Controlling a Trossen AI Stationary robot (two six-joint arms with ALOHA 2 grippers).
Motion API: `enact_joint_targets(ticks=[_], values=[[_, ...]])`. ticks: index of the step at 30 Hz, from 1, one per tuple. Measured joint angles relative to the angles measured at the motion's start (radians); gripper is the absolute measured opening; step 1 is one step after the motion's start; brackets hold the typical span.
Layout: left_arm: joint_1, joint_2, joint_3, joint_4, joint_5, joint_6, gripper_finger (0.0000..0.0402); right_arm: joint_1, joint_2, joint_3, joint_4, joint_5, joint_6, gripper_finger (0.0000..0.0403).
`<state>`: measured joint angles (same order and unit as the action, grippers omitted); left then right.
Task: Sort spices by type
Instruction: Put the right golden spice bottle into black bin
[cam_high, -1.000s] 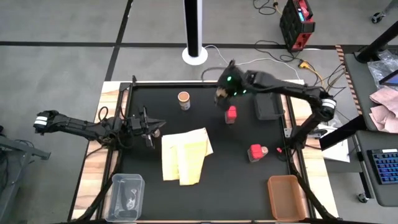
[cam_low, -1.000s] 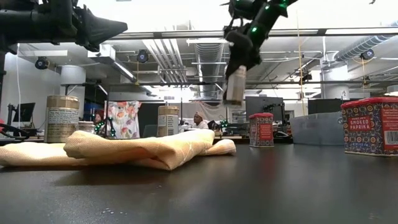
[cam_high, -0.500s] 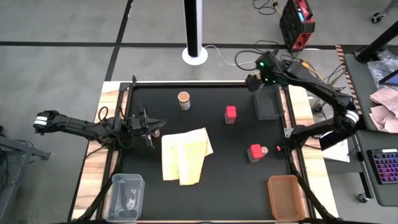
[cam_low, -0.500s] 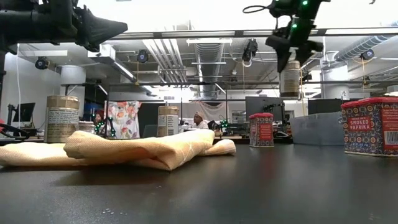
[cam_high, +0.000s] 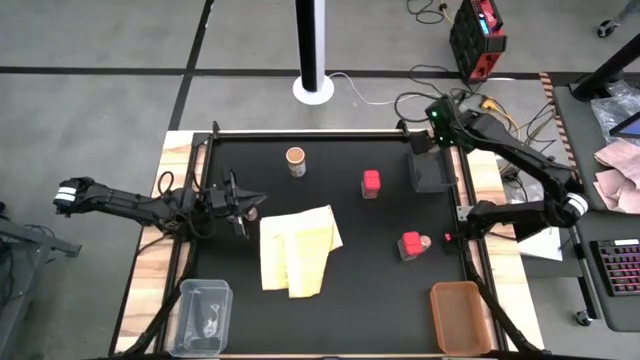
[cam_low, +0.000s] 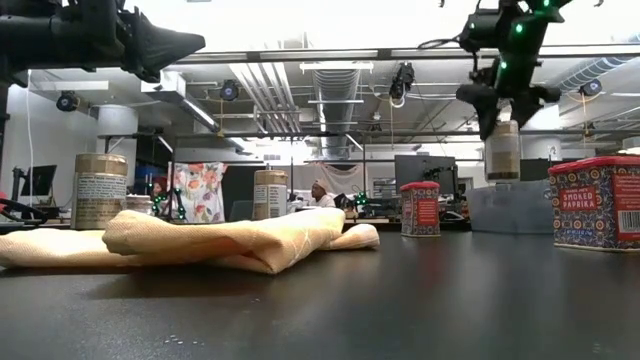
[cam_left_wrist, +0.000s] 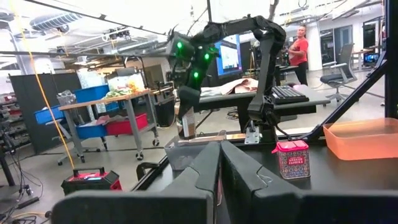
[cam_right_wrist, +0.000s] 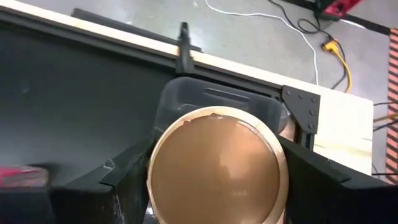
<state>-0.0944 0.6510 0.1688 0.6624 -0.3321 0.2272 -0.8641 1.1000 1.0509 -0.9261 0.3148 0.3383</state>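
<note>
Overhead, the right tool (cam_high: 432, 128) hides its load; the low view shows it gripping a jar (cam_low: 502, 150) above the far-right bin (cam_high: 431, 173).

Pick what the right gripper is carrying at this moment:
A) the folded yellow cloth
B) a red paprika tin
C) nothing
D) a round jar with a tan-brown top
D: the right gripper hangs above the table with a round jar with a tan-brown top between its jaws, over the dark bin at the table's far right.
</note>
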Motion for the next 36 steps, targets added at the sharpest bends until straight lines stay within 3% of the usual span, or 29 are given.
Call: enact_joint_targets(ticks=[16,36], values=[[0.000,0.003,0.000,0.000,0.000,0.000,0.0000,-0.003,0.050,-0.078,0.121,0.027,0.003,0.0273],[0.000,0.004,0.000,0.000,0.000,0.000,0.0000,-0.053,0.222,-0.116,0.234,0.026,0.003,0.0273]])
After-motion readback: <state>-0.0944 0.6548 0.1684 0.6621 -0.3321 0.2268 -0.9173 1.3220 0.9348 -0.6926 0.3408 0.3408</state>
